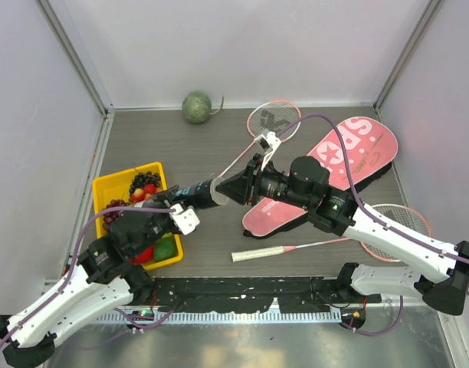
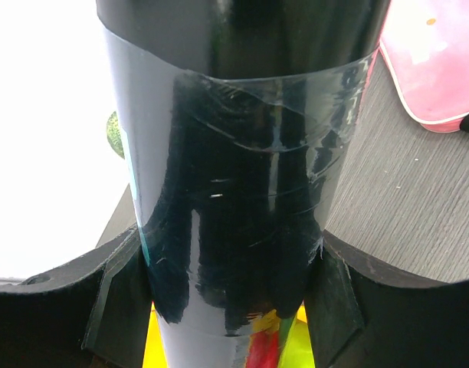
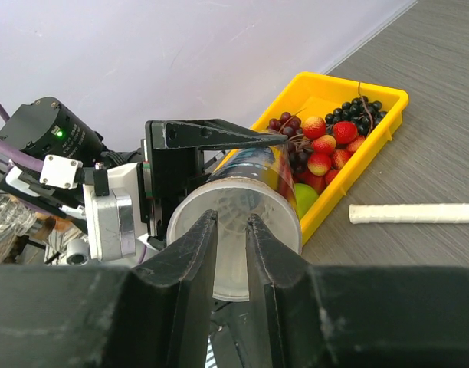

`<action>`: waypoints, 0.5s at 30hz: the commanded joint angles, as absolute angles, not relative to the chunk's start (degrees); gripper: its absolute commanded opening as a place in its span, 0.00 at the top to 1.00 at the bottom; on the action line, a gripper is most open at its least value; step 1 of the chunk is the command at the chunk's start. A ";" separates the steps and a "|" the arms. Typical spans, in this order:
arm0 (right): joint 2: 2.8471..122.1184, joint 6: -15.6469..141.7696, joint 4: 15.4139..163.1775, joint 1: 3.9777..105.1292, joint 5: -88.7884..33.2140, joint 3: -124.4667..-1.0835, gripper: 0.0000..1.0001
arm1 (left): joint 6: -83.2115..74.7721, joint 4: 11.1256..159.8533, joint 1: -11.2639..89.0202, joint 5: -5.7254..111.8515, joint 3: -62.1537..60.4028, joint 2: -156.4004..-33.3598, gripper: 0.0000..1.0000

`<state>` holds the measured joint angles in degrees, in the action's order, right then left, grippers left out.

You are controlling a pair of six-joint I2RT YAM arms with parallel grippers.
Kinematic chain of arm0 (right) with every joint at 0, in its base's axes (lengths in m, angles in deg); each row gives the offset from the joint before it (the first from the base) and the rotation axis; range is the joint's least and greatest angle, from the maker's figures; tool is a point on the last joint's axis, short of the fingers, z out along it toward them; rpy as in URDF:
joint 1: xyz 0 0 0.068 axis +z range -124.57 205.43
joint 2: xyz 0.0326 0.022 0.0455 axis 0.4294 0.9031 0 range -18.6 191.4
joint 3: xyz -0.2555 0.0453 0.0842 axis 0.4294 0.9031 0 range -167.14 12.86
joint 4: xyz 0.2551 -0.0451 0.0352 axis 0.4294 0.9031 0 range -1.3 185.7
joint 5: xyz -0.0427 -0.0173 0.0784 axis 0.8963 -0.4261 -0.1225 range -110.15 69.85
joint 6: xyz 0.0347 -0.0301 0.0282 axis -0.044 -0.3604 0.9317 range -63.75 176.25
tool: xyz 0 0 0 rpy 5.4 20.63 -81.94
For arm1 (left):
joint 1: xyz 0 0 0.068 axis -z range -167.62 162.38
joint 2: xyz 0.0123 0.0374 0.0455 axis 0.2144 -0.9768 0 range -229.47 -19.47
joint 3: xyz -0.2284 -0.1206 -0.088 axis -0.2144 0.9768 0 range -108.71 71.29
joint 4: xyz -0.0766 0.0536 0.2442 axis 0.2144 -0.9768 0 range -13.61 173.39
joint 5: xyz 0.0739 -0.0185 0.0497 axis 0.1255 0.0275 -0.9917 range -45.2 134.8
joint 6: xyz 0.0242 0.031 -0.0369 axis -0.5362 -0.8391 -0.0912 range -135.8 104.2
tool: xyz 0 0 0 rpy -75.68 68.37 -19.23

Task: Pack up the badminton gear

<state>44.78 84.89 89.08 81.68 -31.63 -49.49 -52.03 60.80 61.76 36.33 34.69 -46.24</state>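
Tube, place: the long black glossy tube [image 1: 195, 192] hangs roughly level between your two arms. It is off the table [image 1: 211, 244], just beside the yellow plastic fruit tray [image 1: 104, 184], with its open mouth turned to the right arm.
Left fingers: the left fingers [image 2: 116, 295] are clamped across the tube's barrel, one on each side.
Right fingers: the right fingers [image 3: 192, 268] sit close together at the mouth with only a narrow slit between them. You cannot tell whether they pinch anything. Something white shows inside the mouth, too unclear to name.
Feel: judge it light, hollow and thin-walled. The shiny skin and clear tape band look slippery, so an end-on push may slide or twist it in the left grip.
Where to hold: take it mid-barrel and squeeze gently, because a hard pinch near the mouth could dent the rim.
Other gear: the large pink racket bag [image 1: 349, 157] lies flat behind the arms. One pink-framed racket [image 1: 257, 254] lies in front of the bag, and another racket's head [image 1: 273, 119] lies beside its far end.
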 commanded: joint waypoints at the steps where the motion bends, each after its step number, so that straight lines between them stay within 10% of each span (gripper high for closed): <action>1: 46.53 85.43 87.21 83.17 -31.40 -49.19 0.73 | -51.13 66.51 62.04 36.98 32.98 -46.63 1.00; 15: 47.67 82.79 91.78 86.25 -22.70 -49.46 0.75 | -48.85 64.67 62.04 36.28 30.69 -47.69 1.00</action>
